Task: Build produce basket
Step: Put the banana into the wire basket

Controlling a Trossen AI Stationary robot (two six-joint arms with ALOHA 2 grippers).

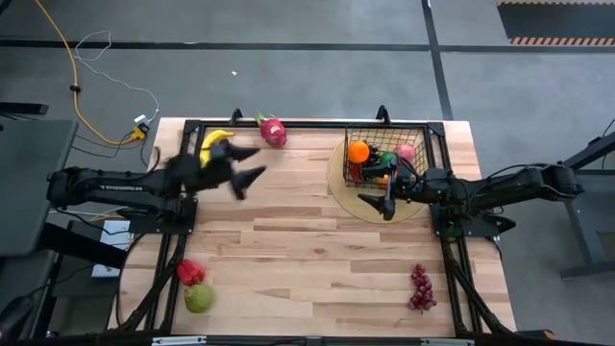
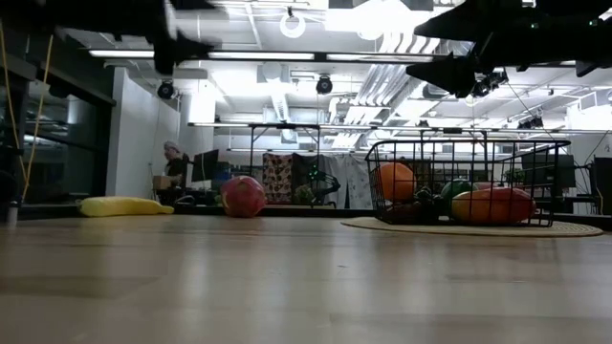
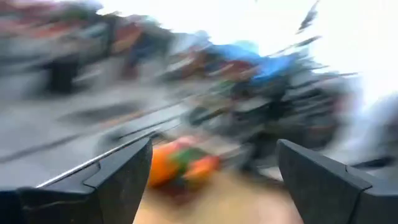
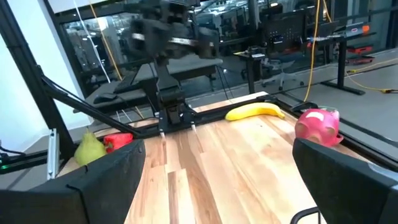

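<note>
- Dark and spread wide, the left gripper (image 1: pixel 252 163) hangs empty above the table's far-left part; both fingers show parted in the high view and in its own wrist view, with nothing between them.
- Yellow banana (image 1: pixel 215 140) lies closest to it, at about ten o'clock from the fingertips in the high view, partly under the wrist, with its long axis slanting from near-left to far-right at the far-left corner.
- Pink dragon fruit (image 1: pixel 273 131) sits at about one o'clock from the same fingertips, near the far edge and just clear of them.
- My reading: the left arm is the nearer one for both pieces, so the next pick is likely one of these two; the banana would call for the wrist to pull back and close across its short width.
- The red pepper (image 1: pixel 190 272) and green pear (image 1: pixel 199 297) touch each other at the near-left corner, about seven o'clock from the left gripper and well apart from it.
- The right gripper (image 1: pixel 385 198) is also open and empty, at the basket's (image 1: pixel 425 127) near-left edge; fruit already lies inside.
- The purple grapes (image 1: pixel 420 286) lie at five o'clock from the right gripper, nearer that arm.
</note>
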